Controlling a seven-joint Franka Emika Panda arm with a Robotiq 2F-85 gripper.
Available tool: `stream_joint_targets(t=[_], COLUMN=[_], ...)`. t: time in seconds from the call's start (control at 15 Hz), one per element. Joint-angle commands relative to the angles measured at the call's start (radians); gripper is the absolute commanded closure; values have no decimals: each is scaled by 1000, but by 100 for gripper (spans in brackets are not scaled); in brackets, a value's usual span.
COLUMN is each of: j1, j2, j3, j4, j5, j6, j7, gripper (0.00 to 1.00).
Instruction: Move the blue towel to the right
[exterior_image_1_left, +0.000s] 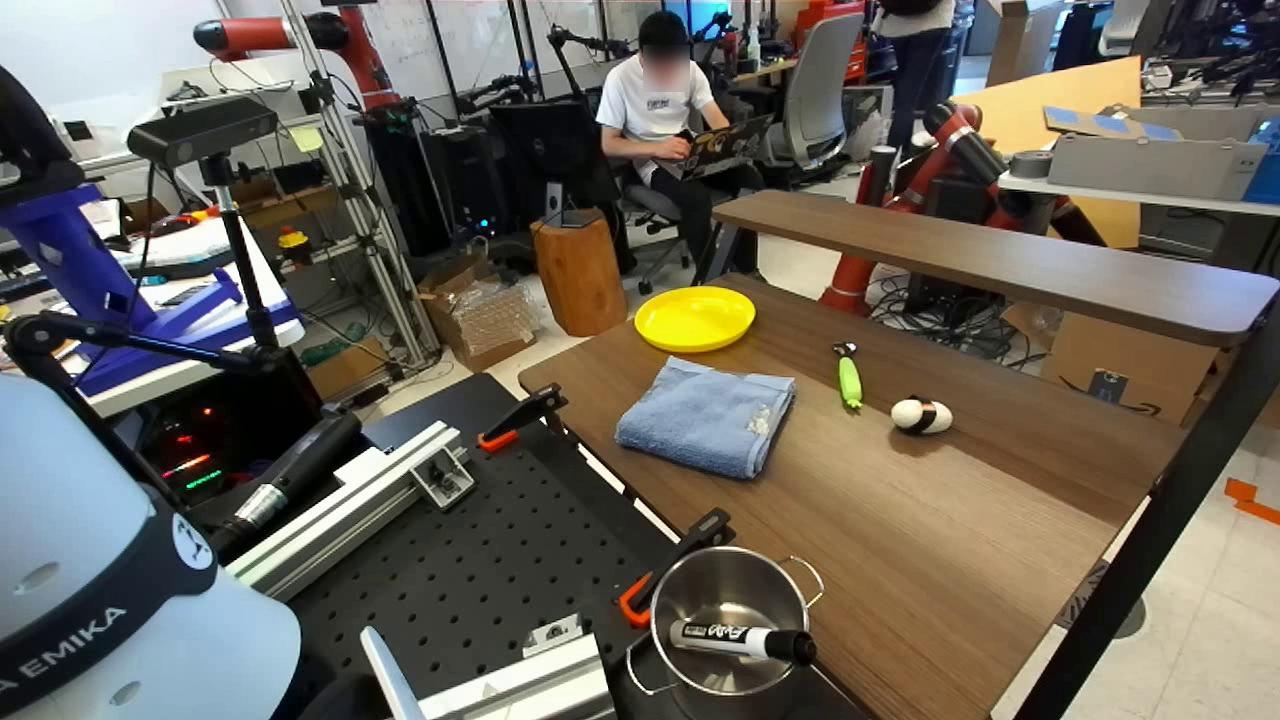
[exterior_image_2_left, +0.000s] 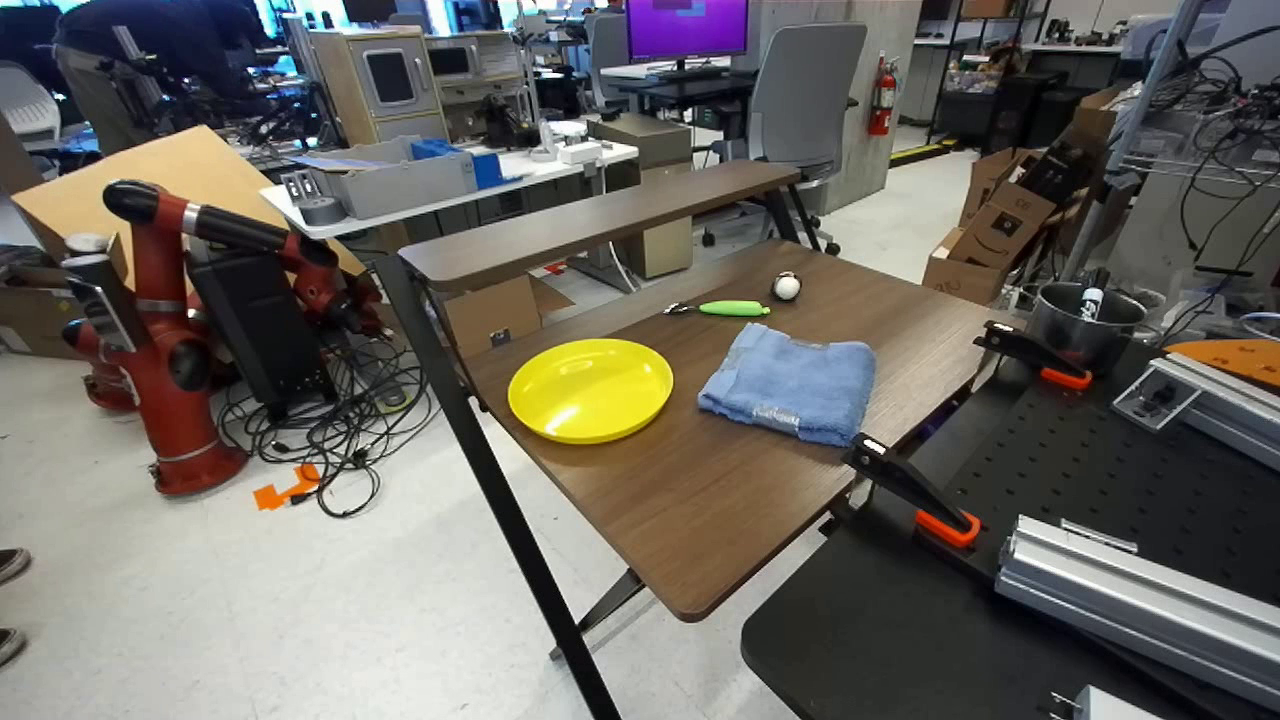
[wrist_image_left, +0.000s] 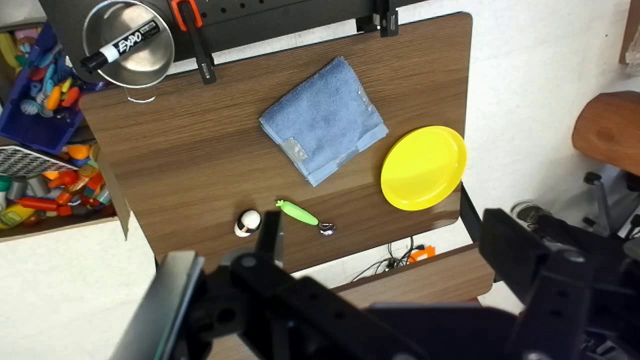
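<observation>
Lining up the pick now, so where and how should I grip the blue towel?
I'd probably pinch the blue towel by its lower-left edge in the wrist view, coming from straight above: it lies flat in folded layers, and that edge faces away from the yellow plate.

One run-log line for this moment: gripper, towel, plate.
gripper: open, holding nothing | blue towel: folded on table, not gripped | yellow plate: beside blue towel, not touching

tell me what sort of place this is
Most likely a robotics lab: besides the white arm marked EMIKA, there are a red robot arm and a black perforated board in view.
</observation>
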Motion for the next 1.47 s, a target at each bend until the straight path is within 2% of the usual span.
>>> stream_joint_targets(t=[0.0,0.93,1.4], j1=[-19,-19,24], j2=[4,4,49], j3=[14,14,55], j4=[3,3,-58], j5=[13,13,37], j6=[-4,-4,120], j7=[-12,-12,-20], gripper=[0,0,0])
